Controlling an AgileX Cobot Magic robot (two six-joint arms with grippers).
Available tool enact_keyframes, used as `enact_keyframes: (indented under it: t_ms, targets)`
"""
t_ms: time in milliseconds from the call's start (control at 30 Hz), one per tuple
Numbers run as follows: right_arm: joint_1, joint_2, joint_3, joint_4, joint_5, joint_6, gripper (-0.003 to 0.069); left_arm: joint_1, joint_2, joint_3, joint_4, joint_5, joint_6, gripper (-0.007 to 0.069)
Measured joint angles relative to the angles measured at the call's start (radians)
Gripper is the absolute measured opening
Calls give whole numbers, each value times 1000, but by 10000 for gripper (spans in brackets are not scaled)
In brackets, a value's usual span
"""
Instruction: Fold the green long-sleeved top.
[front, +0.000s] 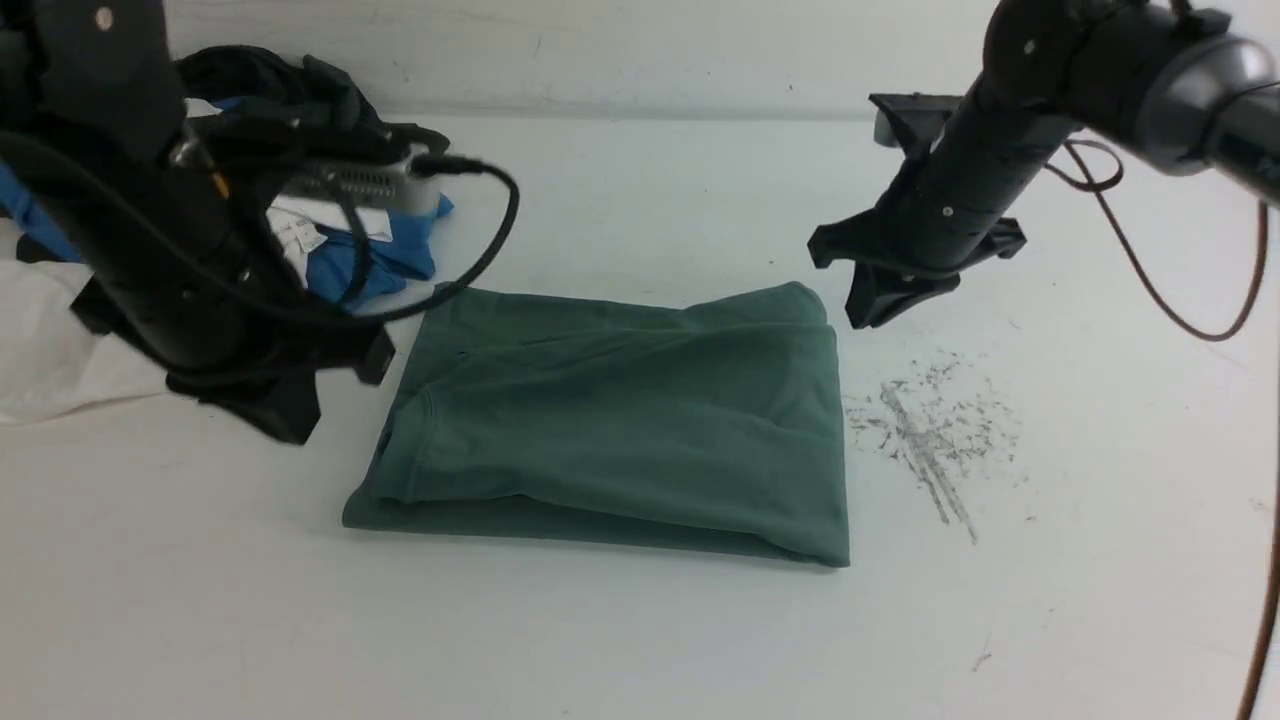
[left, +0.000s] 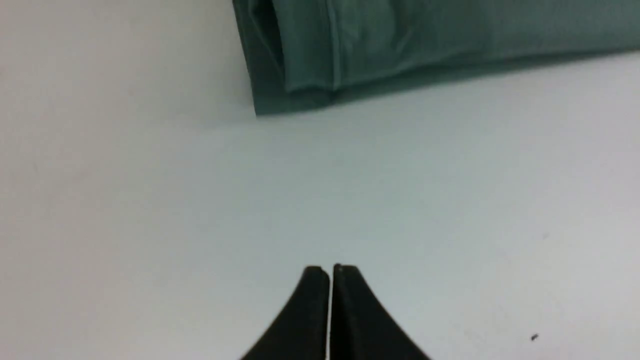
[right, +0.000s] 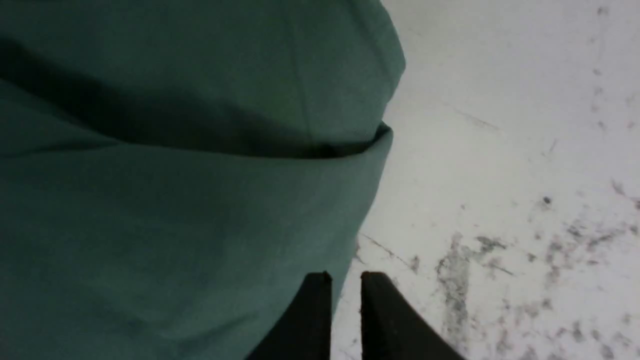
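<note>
From my remote station I see a plain sage-green long-sleeved top (front: 620, 420) on a white desk (front: 640, 640) flecked with grey scuff marks (front: 930, 430). Both tools, left (left: 330, 272) and right (right: 345, 280), are black. Behind lie blue (front: 390, 255), white (front: 50, 340) and seemingly dark grey garments (front: 290, 85).

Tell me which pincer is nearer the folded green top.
Right. The right pincer hangs just above the green top at its right edge, jaws slightly apart with nothing between them. The left pincer, shut and empty, sits over bare table off its left side.
</note>
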Motion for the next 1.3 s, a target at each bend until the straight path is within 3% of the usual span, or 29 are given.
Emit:
enact_keyframes:
  t_ms: [100, 167, 433, 567, 700, 800, 1000, 1300]
  targets:
    - [13, 40, -16, 109, 0, -23, 234, 0, -90, 109, 1, -3, -31, -4]
    - [38, 50, -16, 151, 0, -69, 262, 0, -132, 161, 2, -11, -48, -4]
    - [190, 69, -26, 149, -12, -142, 278, 0, -235, 258, -7, -30, -129, -4]
    - [238, 115, -28, 88, -71, -160, 232, 0, -293, 262, -55, -30, -144, -4]
    - [241, 148, -32, -33, -87, -66, 66, 0, -356, 262, -85, -28, -145, -4]
    - [229, 148, -36, -107, -53, -15, 4, 0, -394, 263, -83, -23, -145, -4]
    - [166, 148, -41, -198, -24, 23, -11, 0, -474, 263, -71, 1, -145, -4]
    - [94, 127, -33, -191, -12, -32, -12, 0, -539, 264, -70, 9, -145, -4]
